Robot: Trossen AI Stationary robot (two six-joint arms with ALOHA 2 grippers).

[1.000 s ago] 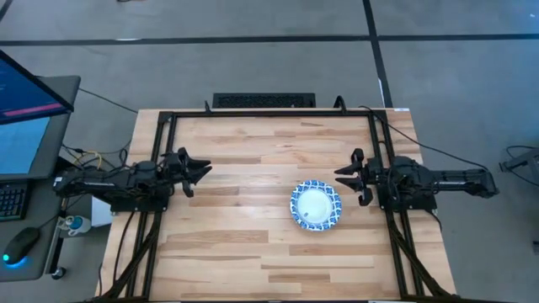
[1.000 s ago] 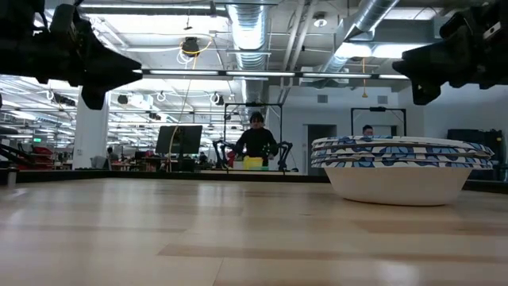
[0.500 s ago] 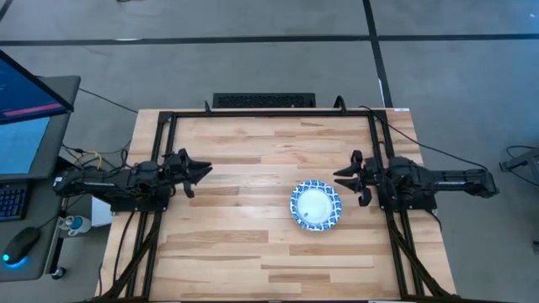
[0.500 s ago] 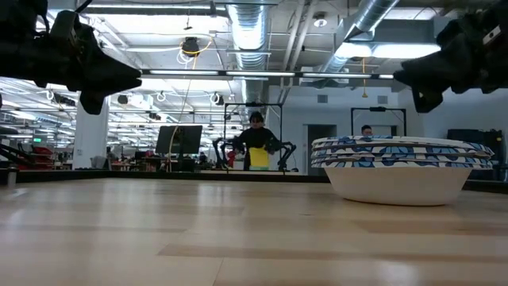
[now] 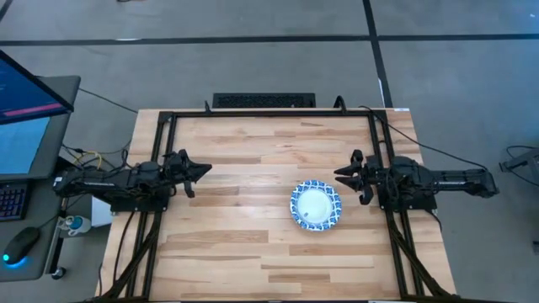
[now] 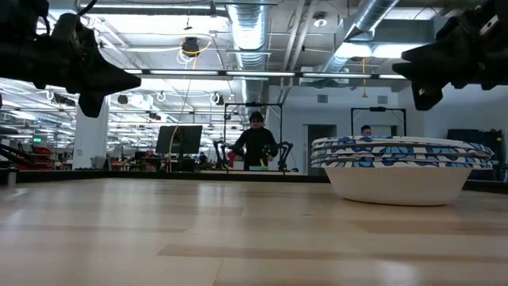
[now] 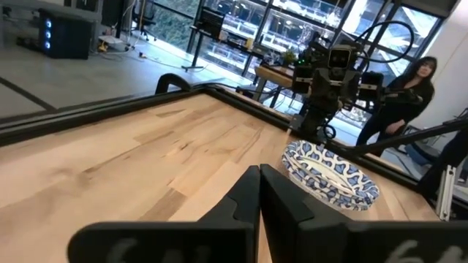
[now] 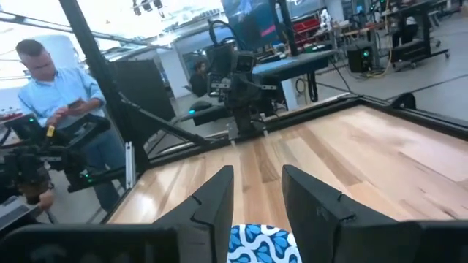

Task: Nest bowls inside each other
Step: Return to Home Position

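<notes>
The bowls stand nested in one stack [image 5: 317, 205] on the table right of centre, white inside with blue-and-white patterned rims; the low view [image 6: 399, 168] shows several rims stacked, the bottom bowl's base on the wood. The stack also shows in the left wrist view [image 7: 329, 174] and the right wrist view [image 8: 263, 243]. My left gripper [image 5: 207, 168] hovers shut at the table's left side, above the wood [image 7: 257, 175]. My right gripper [image 5: 338, 175] hovers open just right of and beyond the stack [image 8: 257, 177]. Neither touches a bowl.
A black frame [image 5: 269, 112] runs round the table's far and side edges. A monitor and keyboard [image 5: 25, 126] stand off the table's left. People show in the room beyond [image 6: 255, 143] [image 8: 62, 95]. Bare wood lies left of the stack.
</notes>
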